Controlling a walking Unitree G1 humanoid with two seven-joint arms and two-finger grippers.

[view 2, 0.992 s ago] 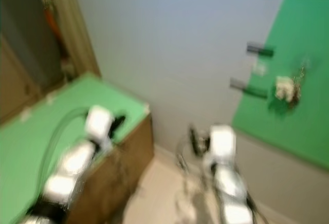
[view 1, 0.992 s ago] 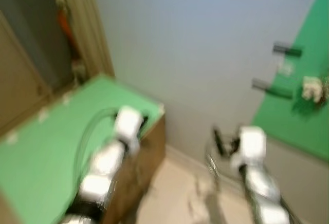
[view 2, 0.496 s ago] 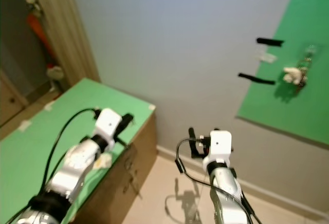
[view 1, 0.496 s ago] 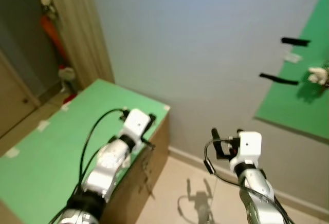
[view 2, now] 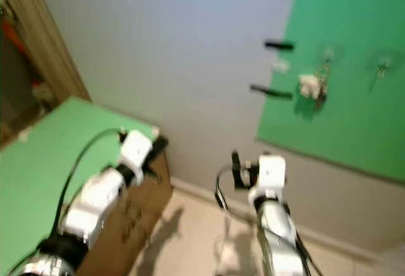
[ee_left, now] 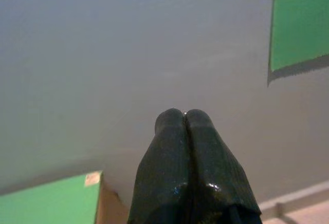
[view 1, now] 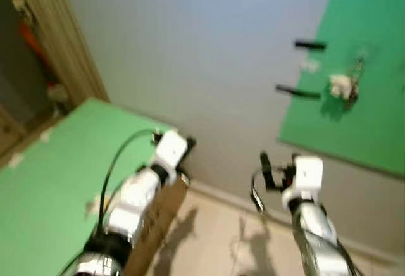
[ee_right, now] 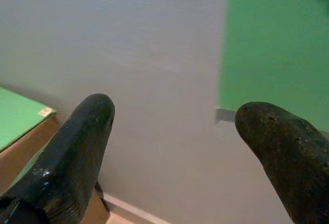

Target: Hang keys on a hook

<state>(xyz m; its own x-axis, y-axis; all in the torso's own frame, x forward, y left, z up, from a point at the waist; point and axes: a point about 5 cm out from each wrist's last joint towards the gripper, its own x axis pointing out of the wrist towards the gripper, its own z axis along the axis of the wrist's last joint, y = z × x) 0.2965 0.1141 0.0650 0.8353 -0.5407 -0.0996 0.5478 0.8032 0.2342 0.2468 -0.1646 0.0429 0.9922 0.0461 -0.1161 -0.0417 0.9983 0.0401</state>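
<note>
Two green surfaces flank us: the tabletop (view 1: 44,187) at eight o'clock, the wall panel (view 1: 354,67) at two, where the keys (view 1: 345,87) dangle lengthwise downward. Our left gripper (ee_left: 185,117) is pinched closed; our right gripper (ee_right: 175,126) gapes, empty.

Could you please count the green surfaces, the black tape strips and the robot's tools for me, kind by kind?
Green surfaces: 2, the wall panel and the cabinet top
Black tape strips at the panel's edge: 2, upper and lower
Tools: 2, the left tool shut and the right tool open
Total: 6
</note>
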